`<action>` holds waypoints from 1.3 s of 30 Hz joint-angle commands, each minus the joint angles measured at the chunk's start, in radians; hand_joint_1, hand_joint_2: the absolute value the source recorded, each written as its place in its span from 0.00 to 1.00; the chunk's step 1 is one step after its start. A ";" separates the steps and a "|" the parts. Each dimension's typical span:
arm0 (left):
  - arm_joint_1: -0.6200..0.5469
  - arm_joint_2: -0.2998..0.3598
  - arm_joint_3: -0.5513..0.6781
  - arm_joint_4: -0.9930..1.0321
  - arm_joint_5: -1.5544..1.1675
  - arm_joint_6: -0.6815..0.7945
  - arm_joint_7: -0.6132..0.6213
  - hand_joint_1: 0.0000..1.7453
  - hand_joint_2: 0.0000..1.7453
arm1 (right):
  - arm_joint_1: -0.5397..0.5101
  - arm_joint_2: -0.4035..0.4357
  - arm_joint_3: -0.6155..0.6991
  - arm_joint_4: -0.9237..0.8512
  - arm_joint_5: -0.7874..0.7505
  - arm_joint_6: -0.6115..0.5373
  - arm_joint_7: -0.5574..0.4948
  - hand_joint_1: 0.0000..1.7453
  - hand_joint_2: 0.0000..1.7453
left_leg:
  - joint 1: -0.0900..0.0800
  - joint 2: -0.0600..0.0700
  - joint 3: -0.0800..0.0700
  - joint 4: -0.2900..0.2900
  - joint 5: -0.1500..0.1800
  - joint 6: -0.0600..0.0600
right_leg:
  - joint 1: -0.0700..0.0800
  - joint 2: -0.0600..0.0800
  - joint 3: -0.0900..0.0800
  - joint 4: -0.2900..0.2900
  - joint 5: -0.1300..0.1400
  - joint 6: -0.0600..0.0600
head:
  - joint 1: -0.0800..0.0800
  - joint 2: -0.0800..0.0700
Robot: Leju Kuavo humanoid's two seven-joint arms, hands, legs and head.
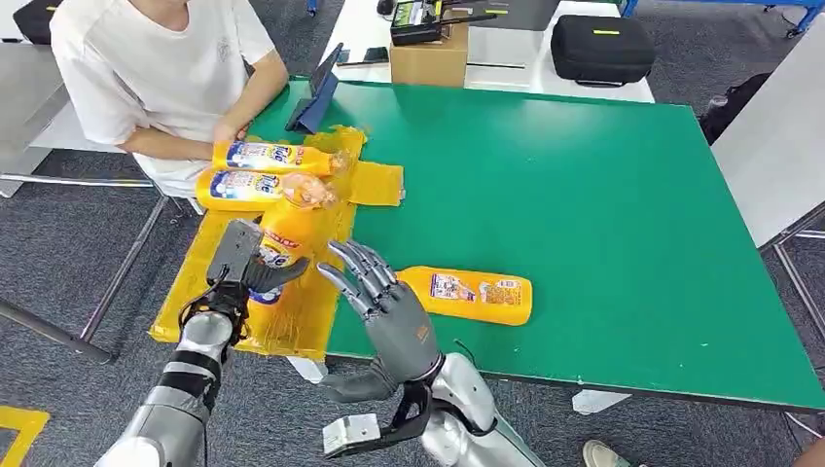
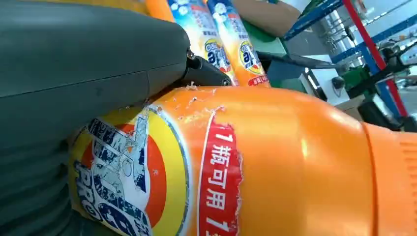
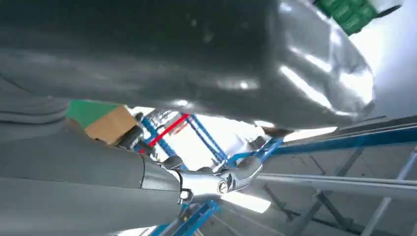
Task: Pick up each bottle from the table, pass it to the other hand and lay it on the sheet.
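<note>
My left hand (image 1: 243, 268) grips an orange bottle (image 1: 284, 233) over the yellow sheet (image 1: 209, 282); close up the bottle (image 2: 275, 162) shows its red label band beside the grey thumb (image 2: 88, 64). Two more bottles (image 1: 272, 156) (image 1: 255, 189) lie side by side on the sheet further back. A fourth bottle (image 1: 472, 294) lies on the green table (image 1: 584, 175), just right of my right hand (image 1: 384, 302). That hand is raised with fingers spread, holding nothing, a little apart from the held bottle.
A person in a white shirt (image 1: 165, 68) sits at the table's far left corner, a hand near the lying bottles. A tablet (image 1: 316, 97), a cardboard box (image 1: 428, 58) and a black case (image 1: 601, 47) stand at the back.
</note>
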 commanded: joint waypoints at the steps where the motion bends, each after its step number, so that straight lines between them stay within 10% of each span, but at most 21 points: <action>1: -0.242 0.133 -0.142 0.432 -0.296 -0.068 0.048 1.00 1.00 | -0.001 -0.023 -0.016 -0.025 -0.049 0.078 -0.064 0.00 0.00 | 0.001 -0.001 0.007 -0.001 -0.002 -0.002 | 0.001 -0.002 0.007 0.000 -0.002 -0.003 | 0.000 0.000; 24: -0.413 0.083 -0.305 0.625 -0.482 -0.238 0.015 1.00 1.00 | -0.025 0.016 -0.038 0.067 -0.216 0.159 -0.166 0.00 0.00 | 0.000 0.004 0.008 -0.001 0.000 -0.001 | 0.001 0.001 0.007 0.000 0.001 -0.004 | 0.000 0.000; 25: -0.408 0.072 -0.295 0.619 -0.468 -0.235 0.006 0.81 1.00 | -0.026 0.018 -0.040 0.073 -0.220 0.161 -0.168 0.00 0.00 | 0.001 0.004 0.010 -0.001 -0.001 -0.001 | 0.001 0.001 0.008 0.000 0.000 -0.004 | 0.000 0.000; 26: -0.399 0.057 -0.282 0.609 -0.444 -0.237 -0.021 0.41 1.00 | -0.027 0.021 -0.040 0.078 -0.225 0.163 -0.171 0.00 0.00 | 0.000 0.003 0.008 -0.001 0.000 -0.001 | 0.000 0.001 0.006 0.000 0.001 -0.004 | 0.000 0.000; 27: -0.398 0.052 -0.284 0.608 -0.445 -0.235 -0.019 0.35 1.00 | -0.028 0.022 -0.040 0.078 -0.225 0.164 -0.171 0.00 0.00 | 0.000 0.003 0.009 -0.001 0.000 -0.001 | 0.001 0.000 0.008 0.000 0.000 -0.004 | 0.000 0.000; 28: -0.394 0.049 -0.282 0.602 -0.430 -0.246 -0.040 0.06 1.00 | -0.030 0.023 -0.037 0.081 -0.229 0.166 -0.171 0.00 0.00 | 0.000 0.001 0.008 -0.001 0.000 -0.001 | 0.000 -0.001 0.008 0.000 0.001 -0.004 | 0.000 0.000; 39: -0.402 0.026 -0.264 0.573 -0.349 -0.269 -0.104 0.00 1.00 | -0.051 0.023 -0.027 0.100 -0.248 0.168 -0.171 0.00 0.00 | 0.000 0.001 0.008 0.000 -0.001 -0.001 | 0.001 0.000 0.008 0.001 0.000 -0.005 | 0.000 0.000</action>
